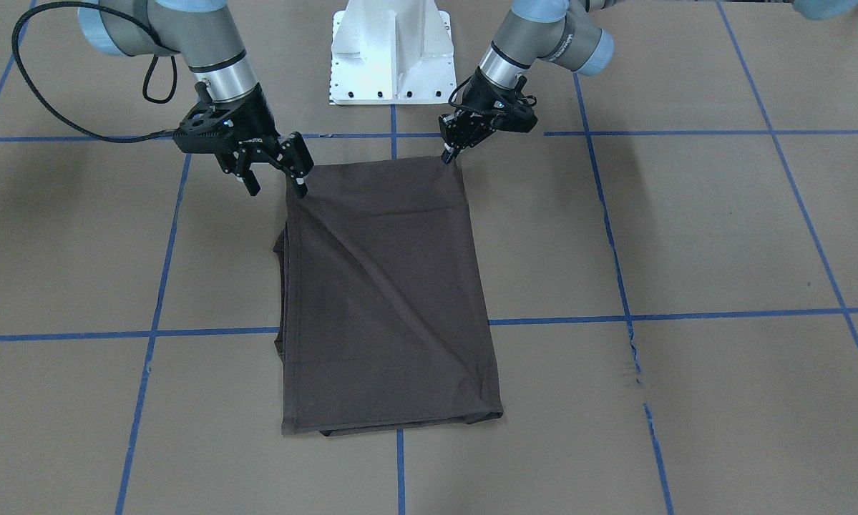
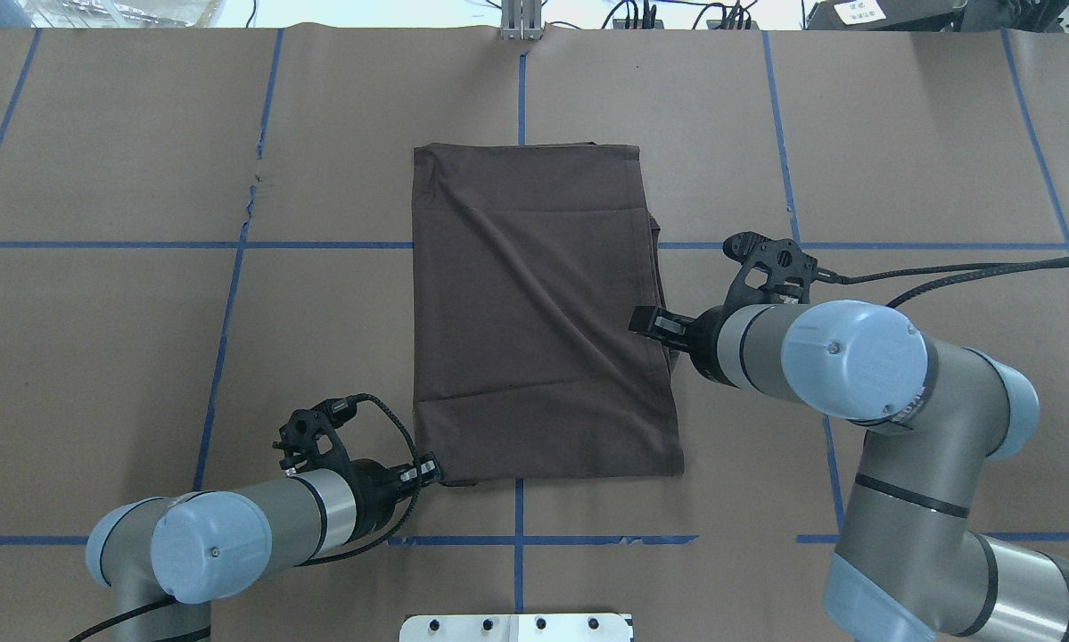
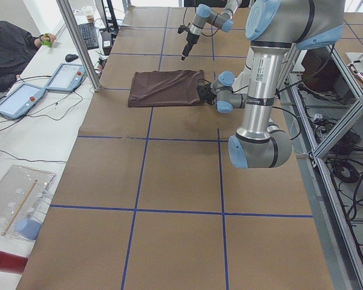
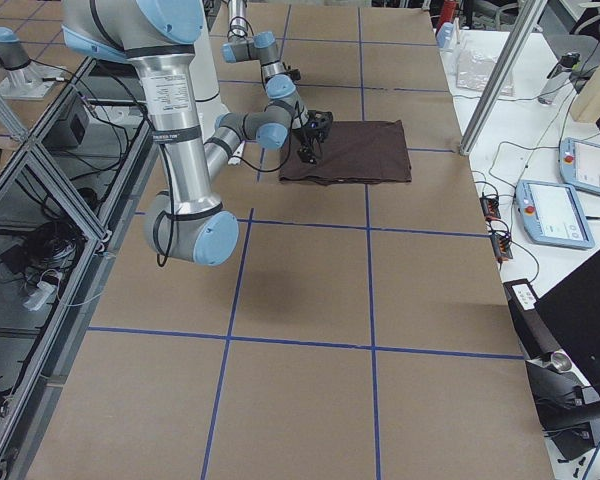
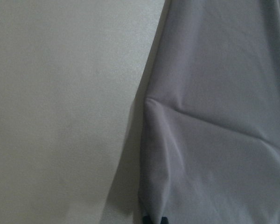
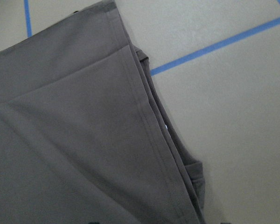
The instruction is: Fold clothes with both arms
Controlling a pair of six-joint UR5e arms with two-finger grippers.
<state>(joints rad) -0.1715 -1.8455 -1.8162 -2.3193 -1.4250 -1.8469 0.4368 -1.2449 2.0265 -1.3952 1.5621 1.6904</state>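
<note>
Front-facing view: folded dark T-shirt (image 1: 386, 286), a rectangle flat on the brown table (image 1: 686, 236). The left gripper (image 1: 449, 154) pinches its far corner at view right; the right gripper (image 1: 275, 187) hovers spread wide above the cloth's long side edge, not yet at the other far corner. Overhead view: both corners lie on the robot's side. Right wrist view: stacked layers along one edge.

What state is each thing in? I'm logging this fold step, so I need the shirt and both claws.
T-shirt: folded into a rectangle, lying flat, stacked layer edges showing along one long side.
Left claw: shut, pinching the T-shirt's corner on the robot's side.
Right claw: open, hovering above the long side edge, not closed on the cloth.
</note>
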